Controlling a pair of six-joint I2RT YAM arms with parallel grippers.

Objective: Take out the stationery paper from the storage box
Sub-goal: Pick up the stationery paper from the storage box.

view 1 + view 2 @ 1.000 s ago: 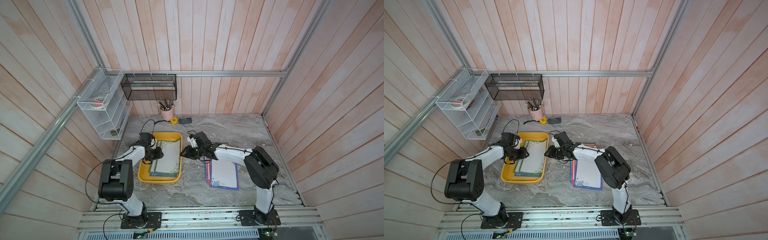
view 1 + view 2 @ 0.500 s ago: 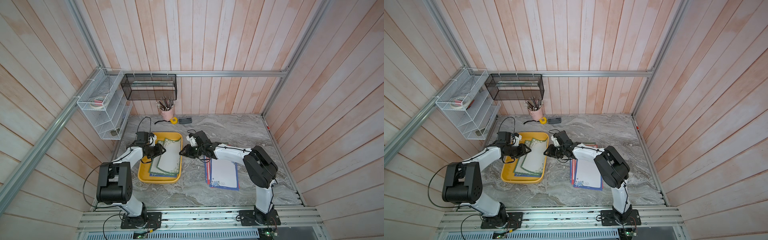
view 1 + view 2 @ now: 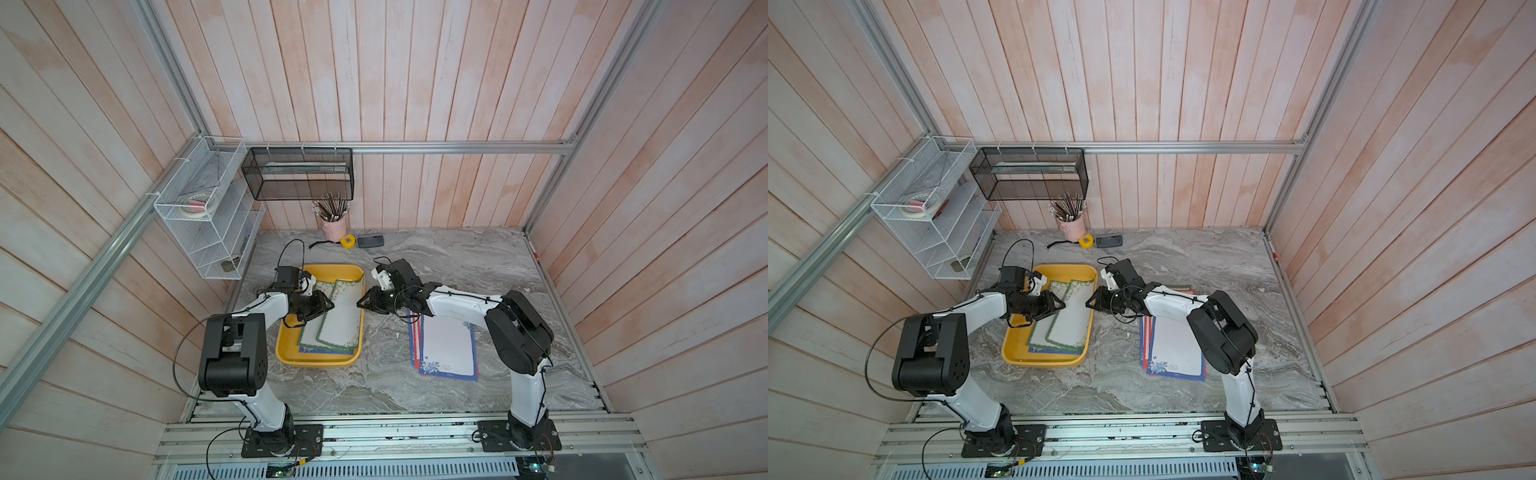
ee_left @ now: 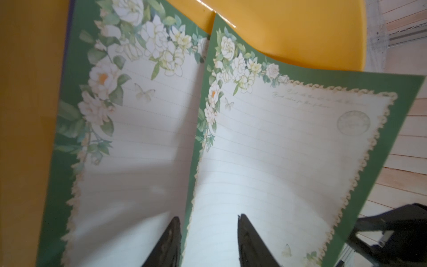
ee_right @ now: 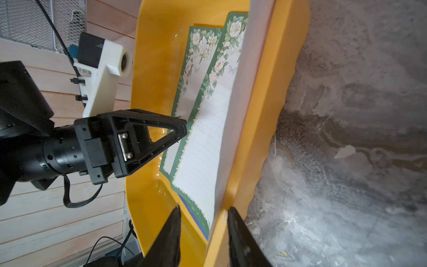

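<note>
Now, a lift is being set up. A thin green-bordered letter sheet with white flowers (image 3: 343, 316) is bowed up out of the shallow yellow plastic storage box (image 3: 332, 272). The box is seen left of centre on the grey marbled tabletop (image 3: 415, 266) in both top views.

The sheet is flanked on both long edges. The left gripper (image 3: 329, 305) is set at its left edge. In the left wrist view the black fingers (image 4: 172, 240) are seen parted at the bottom of the frame, with the raised green edge running up between them and a visible gap beside it. The right gripper (image 3: 360, 302) is set at the right edge, by the box's right wall. In the right wrist view its fingers (image 5: 173, 233) are likewise parted at the bottom of the frame, and both the upturned paper edge and the yellow rim lie in the gap. Nothing is seen to be clamped by either.

A second green-bordered sheet (image 4: 138, 138) lies flat beneath, offset, with a blue edge glimpsed under it, all inside the box. A stack of blue- and red-bordered sheets (image 3: 449, 345) is laid on the tabletop right of centre, so part of the job can be judged done.

The step in hand is judged to be the taking of the top sheet. Next, a pinch on that one sheet alone is called for. The rim must be kept out of the right jaws and the lower sheet out of the left. The paper must then be raised clear of the wall and carried rightward to the stack. Creasing or slipping is to be expected if the sheet is squeezed unevenly.
</note>
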